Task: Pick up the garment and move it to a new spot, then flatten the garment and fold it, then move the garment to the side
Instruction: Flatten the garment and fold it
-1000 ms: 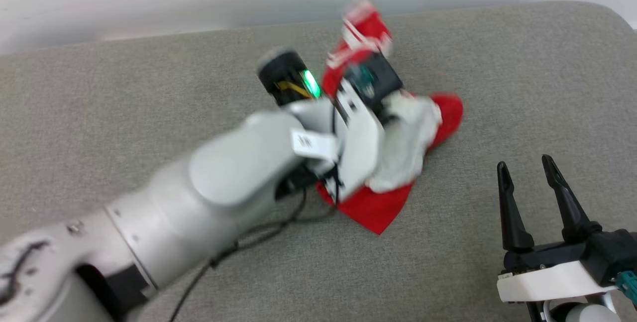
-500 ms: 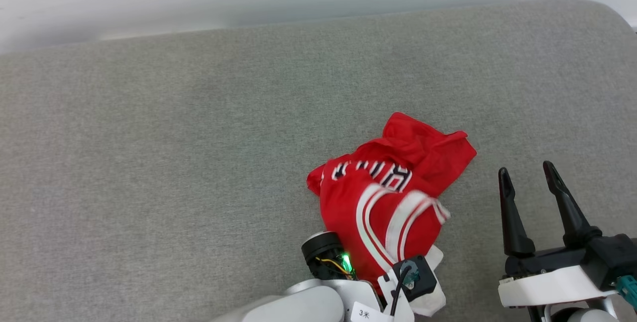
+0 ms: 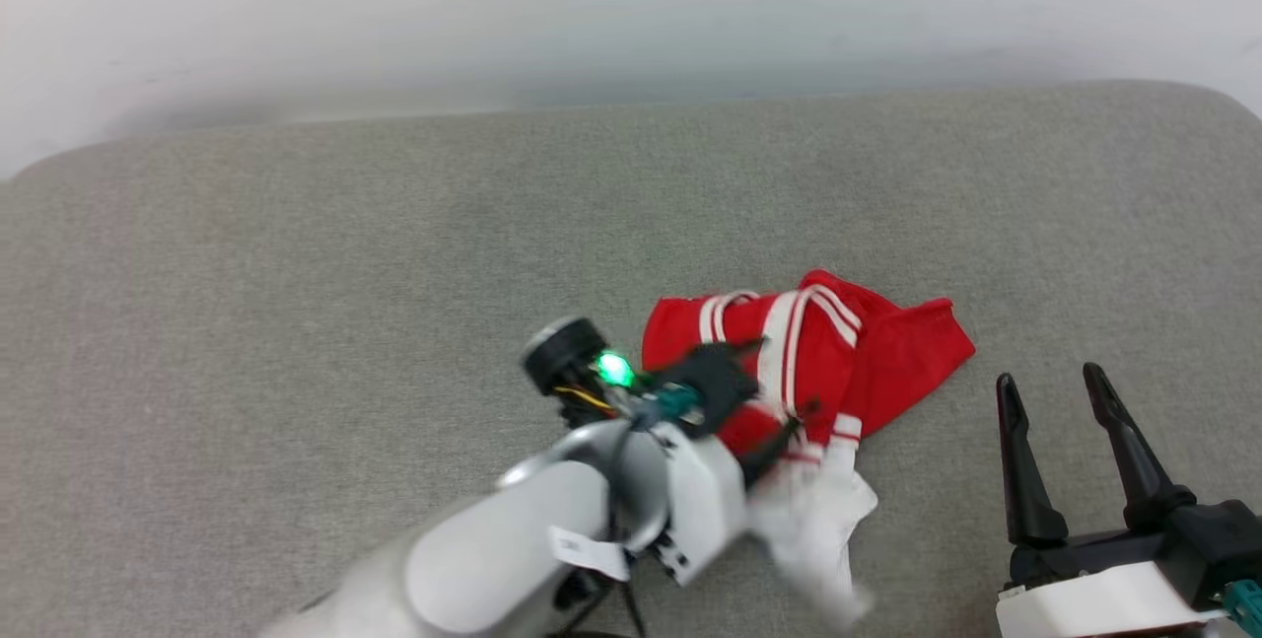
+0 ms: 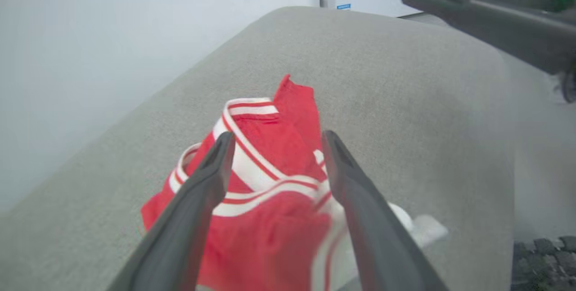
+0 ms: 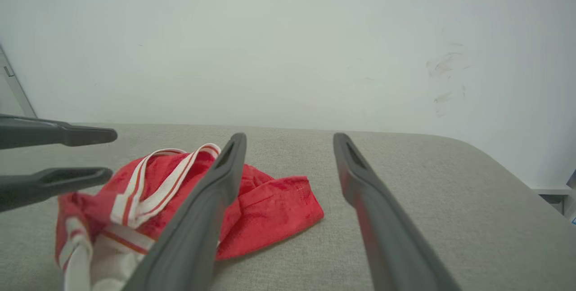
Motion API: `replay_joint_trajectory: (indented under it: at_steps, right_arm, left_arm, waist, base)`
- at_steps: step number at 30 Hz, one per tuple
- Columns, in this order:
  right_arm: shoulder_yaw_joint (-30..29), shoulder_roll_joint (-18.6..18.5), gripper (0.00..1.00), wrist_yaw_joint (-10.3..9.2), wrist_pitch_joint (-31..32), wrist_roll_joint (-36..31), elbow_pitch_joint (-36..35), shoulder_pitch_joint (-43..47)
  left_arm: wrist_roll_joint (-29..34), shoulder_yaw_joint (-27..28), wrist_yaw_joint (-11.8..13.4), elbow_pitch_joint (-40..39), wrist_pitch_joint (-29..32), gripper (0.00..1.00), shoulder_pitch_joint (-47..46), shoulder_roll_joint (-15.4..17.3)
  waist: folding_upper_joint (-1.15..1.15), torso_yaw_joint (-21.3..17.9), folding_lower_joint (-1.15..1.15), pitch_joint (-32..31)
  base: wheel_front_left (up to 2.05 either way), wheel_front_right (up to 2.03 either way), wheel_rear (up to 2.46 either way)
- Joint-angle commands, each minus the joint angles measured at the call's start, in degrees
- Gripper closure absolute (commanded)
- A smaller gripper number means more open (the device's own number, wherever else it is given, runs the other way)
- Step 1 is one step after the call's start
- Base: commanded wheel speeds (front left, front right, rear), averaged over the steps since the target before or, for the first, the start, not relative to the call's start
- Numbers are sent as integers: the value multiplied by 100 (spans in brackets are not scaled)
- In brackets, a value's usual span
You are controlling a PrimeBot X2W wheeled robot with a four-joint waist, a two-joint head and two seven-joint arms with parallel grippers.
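Note:
The garment [image 3: 887, 352] is a red jersey with red-and-white striped trim and a white sleeve [image 3: 818, 520]. It lies crumpled on the grey cushioned surface [image 3: 296, 322], right of centre. My left gripper [image 3: 784, 380] hovers over its near-left part, open, with the red fabric [image 4: 270, 178] showing below and between the two spread fingers [image 4: 211, 174]. The right wrist view shows the left gripper [image 5: 110, 155] just above the garment [image 5: 270, 201], with nothing clamped in it. My right gripper [image 3: 1050, 382] stands open at the lower right, a short way right of the garment and apart from it.
The grey cushion spans the head view, with its far edge [image 3: 631, 106] against a white wall [image 3: 631, 7] and a rounded corner [image 3: 1213, 96] at the far right. Bare cushion [image 3: 246, 273] lies to the left of and beyond the garment. A dark floor patch [image 4: 544, 259] shows past the cushion's edge.
My left gripper went from shut on the garment to open and let it go. The garment was dragged nearer and now lies in a new crumpled heap. The head camera has shifted.

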Motion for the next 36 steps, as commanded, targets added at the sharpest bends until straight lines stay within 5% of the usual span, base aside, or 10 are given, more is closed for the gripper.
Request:
replay_joint_trajectory:
  at_steps: [1, 11, 20, 24, 28, 33, 36]
  right_arm:
    - [-13, 13, 0, -3, -11, -41, -16, 50]
    - [-61, 12, 0, -4, -11, -34, -24, 195]
    - [-209, 12, 0, -4, -11, -127, -132, 76]
    - [-192, -40, 0, -3, -11, -318, -342, -226]
    - [34, -476, 0, -3, -11, -218, -492, -621]
    - [1140, -1688, 0, -4, 10, 268, -143, -1134]
    - [2236, -2613, 0, -4, 704, 840, 34, -1604]
  left_arm:
    - [42, 131, 164, -49, -191, 0, 127, 139]
    - [-47, 1551, 1805, -491, -1483, 0, 1211, 1180]
    - [561, 3034, 2728, -1423, -1553, 0, 2603, 1311]
    - [970, 3678, 2767, -1760, -1554, 0, 3308, 1059]
    - [1315, 4126, 2605, -1876, -1556, 0, 3821, 740]
    - [1662, 4520, 2319, -1881, -1557, 0, 4164, 418]
    - [1835, 4715, 2149, -1847, -1556, 0, 4279, 263]
  waist:
    - [0, 57, 1, -55]
    - [0, 223, 1, -243]
    - [0, 321, 1, -268]
    - [0, 352, 1, -278]
    - [0, 374, 1, -327]
    - [0, 400, 1, -405]
    - [0, 422, 1, -438]
  base:
    - [0, 0, 0]
    - [0, 0, 0]
    - [0, 0, 0]
    - [0, 0, 0]
    - [0, 0, 0]
    - [0, 0, 0]
    - [0, 0, 0]
